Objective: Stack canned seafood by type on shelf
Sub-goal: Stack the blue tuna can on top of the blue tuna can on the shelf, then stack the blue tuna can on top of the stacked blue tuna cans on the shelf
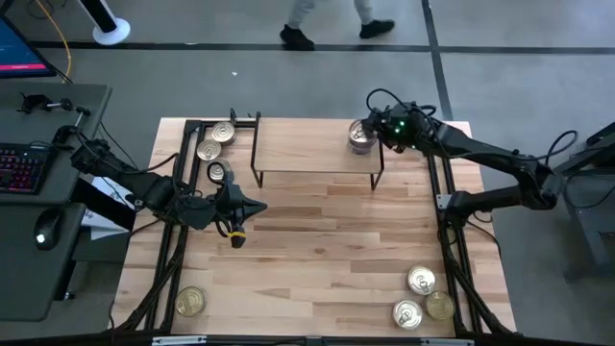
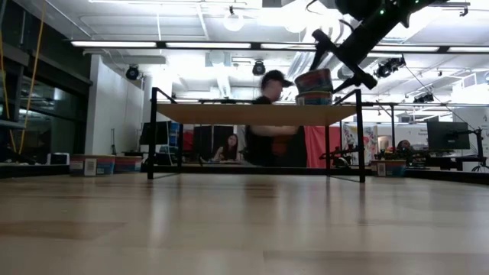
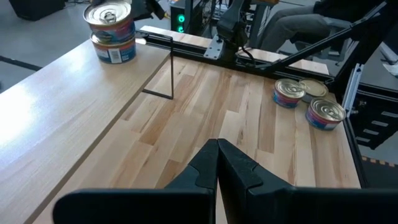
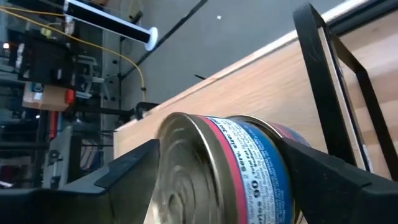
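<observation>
The shelf is a light-wood board on black wire legs at the table's far middle. On its right end one tin lies flat, and a pink-and-blue-labelled tin sits tilted on top of it, with my right gripper shut on that upper tin. My left gripper hangs shut above the table, left of centre and in front of the shelf, touching nothing. Three tins lie on the table left of the shelf. Three more lie near the front right corner, and one at the front left. My right gripper pinches the upper tin's printed side wall between its two fingers, one finger on each opposite side. It comes from the table's right, slanting down. The tin is tilted, with its lower edge on the tin beneath it.
Black frame rails run along the table's left and right sides. A desk with a keyboard stands left of the table. A person shows behind the shelf in the low view, and legs pass beyond the far edge.
</observation>
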